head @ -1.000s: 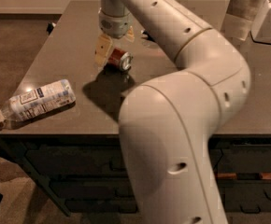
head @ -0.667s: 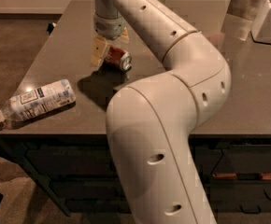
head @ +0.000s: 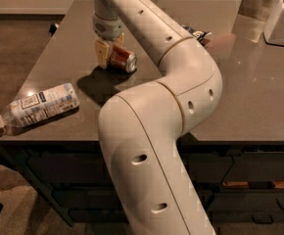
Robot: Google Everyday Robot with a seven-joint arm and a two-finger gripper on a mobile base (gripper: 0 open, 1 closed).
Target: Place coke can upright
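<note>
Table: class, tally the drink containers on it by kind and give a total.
Cans: 1, the coke can, at the gripper.
Bottles: 1, the bottle, lying on its side.
Total: 2.

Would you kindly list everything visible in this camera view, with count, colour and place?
red cylindrical coke can: one, red with silver ends, tipped on its side, far left over the table.
clear plastic water bottle: one, white-blue label, lying at the front left edge.
dark crinkled bag: one, mostly hidden behind the arm.
pale containers: at least two, far right corner.
dark grey table: one.
white robot arm: one, reaching from the front across the table.
end effector: one, tan fingers, closing around the can.
</note>
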